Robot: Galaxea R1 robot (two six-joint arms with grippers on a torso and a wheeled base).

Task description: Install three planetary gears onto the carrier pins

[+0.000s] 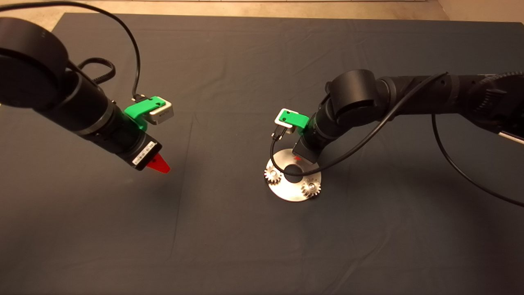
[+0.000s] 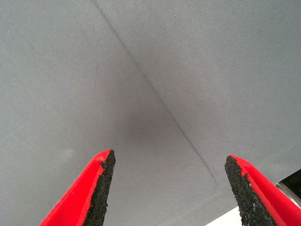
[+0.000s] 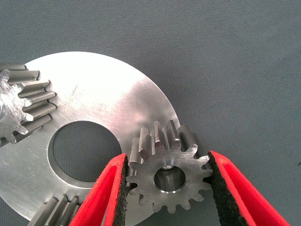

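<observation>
The right green gripper (image 3: 168, 188) has its jaws lightly around the third small silver toothed gear (image 3: 167, 172), seating it on a pin of the flat round silver disc (image 1: 293, 189). The left green gripper (image 2: 169, 188) waits half open, far left.

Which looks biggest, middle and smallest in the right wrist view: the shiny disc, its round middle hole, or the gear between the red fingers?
1. Carrier disc, largest.
2 and 3. The planetary gear between the right gripper fingers and the disc's central hole look about alike; the gear sits nearer the camera, so I won't rank them.
</observation>
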